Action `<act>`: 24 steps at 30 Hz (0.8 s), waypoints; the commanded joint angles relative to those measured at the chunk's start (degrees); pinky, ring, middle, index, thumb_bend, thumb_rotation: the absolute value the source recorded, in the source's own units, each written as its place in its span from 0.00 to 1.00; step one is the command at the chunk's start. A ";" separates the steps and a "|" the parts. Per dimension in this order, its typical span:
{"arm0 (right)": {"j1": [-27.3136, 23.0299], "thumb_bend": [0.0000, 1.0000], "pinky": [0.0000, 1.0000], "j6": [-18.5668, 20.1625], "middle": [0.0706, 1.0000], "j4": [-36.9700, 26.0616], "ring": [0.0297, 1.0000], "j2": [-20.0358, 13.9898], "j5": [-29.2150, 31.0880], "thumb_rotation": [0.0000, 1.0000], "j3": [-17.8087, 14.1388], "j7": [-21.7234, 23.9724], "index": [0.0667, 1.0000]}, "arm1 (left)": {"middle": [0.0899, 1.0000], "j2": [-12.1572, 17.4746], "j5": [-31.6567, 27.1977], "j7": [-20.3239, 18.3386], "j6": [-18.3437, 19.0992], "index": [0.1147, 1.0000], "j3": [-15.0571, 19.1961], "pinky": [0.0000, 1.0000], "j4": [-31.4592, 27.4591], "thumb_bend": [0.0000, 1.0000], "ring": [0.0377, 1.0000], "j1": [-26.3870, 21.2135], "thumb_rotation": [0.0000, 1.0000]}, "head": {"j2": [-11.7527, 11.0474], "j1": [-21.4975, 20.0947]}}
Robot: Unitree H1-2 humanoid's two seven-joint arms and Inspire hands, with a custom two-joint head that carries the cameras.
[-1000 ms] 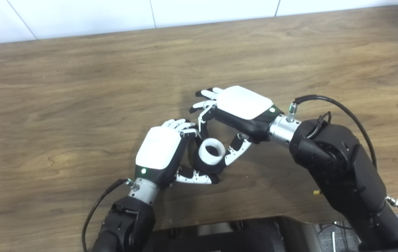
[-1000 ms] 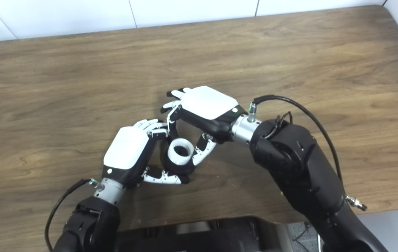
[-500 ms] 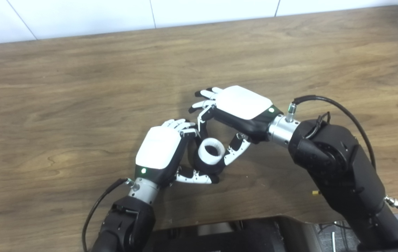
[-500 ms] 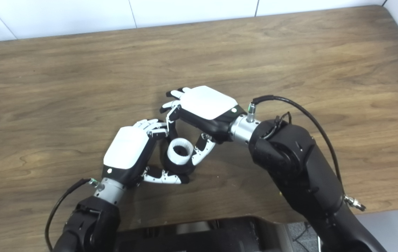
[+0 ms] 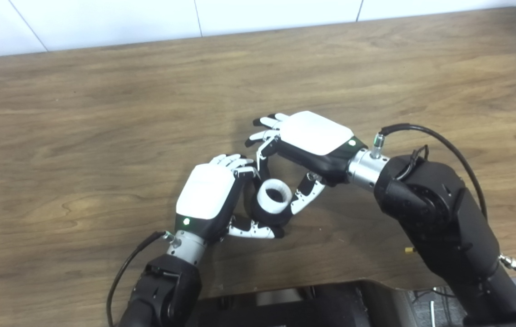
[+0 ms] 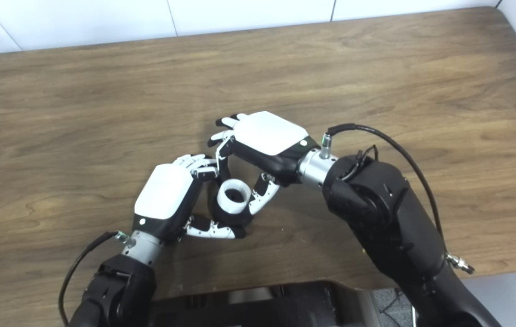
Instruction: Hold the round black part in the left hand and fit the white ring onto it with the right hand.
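- The wood-grain brown worktop (image 5: 103,113) carries the scene; both arms come in over its near edge, and the hands meet a little toward that near edge, roughly midway between the left and right edges.
- The left hand (image 5: 205,197), white-backed with black and white fingers, is curled around the round black part (image 5: 265,217); its thumb (image 5: 253,231) runs along the near side of the part and its fingers (image 5: 235,163) wrap over the far-left side, so the hand grips the part.
- The round black part is mostly hidden by the hand and by the ring; only its dark lower rim shows below and beside the ring.
- The white ring of thick, matte material (image 5: 275,196) sits on top of the round black part, its dark opening facing up and slightly toward the camera. Whether it is fully seated cannot be told.
- The right hand (image 5: 305,145), white-backed as well, reaches in from the right with its back turned up. Its thumb (image 5: 303,197) touches the right side of the white ring, and one finger (image 5: 262,156) comes down at the ring's far-left side, so the ring is pinched between them.
- The remaining fingers of the right hand (image 5: 265,122) stretch out toward the far-left, clear of the ring.
- A black cable (image 5: 426,134) loops from the right wrist over the black forearm (image 5: 435,213).
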 commanded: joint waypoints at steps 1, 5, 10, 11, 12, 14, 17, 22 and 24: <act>-1.90 0.53 0.99 -0.97 0.85 -2.12 0.98 0.28 0.05 0.14 -0.37 -0.37 0.45 | 0.75 -0.20 0.34 -1.28 -0.10 0.42 -0.57 0.86 -0.36 0.52 0.83 -0.08 0.05 | 0.04 -0.03; -2.12 0.53 0.99 -0.67 0.86 -2.54 0.98 0.36 0.04 0.14 -0.44 0.35 0.45 | 0.75 -0.18 0.38 -1.36 -0.07 0.42 -0.58 0.86 -0.32 0.52 0.83 -0.15 0.05 | 0.04 -0.03; -2.22 0.53 0.99 -0.91 0.85 -2.87 0.97 0.52 0.24 0.14 -0.55 0.31 0.45 | 0.75 -0.19 0.26 -1.71 0.07 0.42 -0.52 0.86 -0.48 0.52 0.83 -0.15 0.05 | 0.04 -0.03; -2.31 0.53 0.98 -0.85 0.85 -2.99 0.97 0.49 0.16 0.14 -0.56 0.50 0.44 | 0.75 -0.20 0.34 -1.91 0.14 0.42 -0.53 0.86 -0.55 0.52 0.83 -0.20 0.05 | 0.41 -0.11; -2.41 0.53 0.99 -0.84 0.86 -3.08 0.97 0.45 0.11 0.14 -0.57 0.66 0.45 | 0.75 -0.21 0.40 -1.90 0.13 0.42 -0.53 0.86 -0.54 0.52 0.83 -0.23 0.05 | 0.41 -0.11; -2.64 0.53 0.99 -0.63 0.86 -3.37 0.98 0.45 0.15 0.14 -0.66 1.10 0.45 | 0.75 -0.24 0.23 -1.70 0.02 0.42 -0.48 0.86 -0.49 0.52 0.83 -0.22 0.05 | 0.41 -0.11; -2.75 0.53 0.99 -0.93 0.86 -3.60 0.98 0.52 0.18 0.14 -0.73 1.11 0.45 | 0.75 -0.25 0.22 -1.56 -0.02 0.42 -0.47 0.86 -0.41 0.52 0.83 -0.22 0.05 | 0.41 -0.11; -2.74 0.53 0.99 -1.15 0.85 -3.68 0.98 0.62 -0.20 0.14 -0.51 1.28 0.45 | 0.75 -0.27 0.35 -1.84 0.09 0.42 -0.54 0.86 -0.43 0.52 0.83 -0.34 0.05 | 0.42 -0.16; -2.72 0.53 0.99 -0.99 0.86 -3.61 0.98 0.65 -0.22 0.14 -0.49 1.51 0.45 | 0.75 -0.31 0.36 -2.04 0.18 0.42 -0.55 0.86 -0.51 0.52 0.83 -0.36 0.05 | 0.44 -0.05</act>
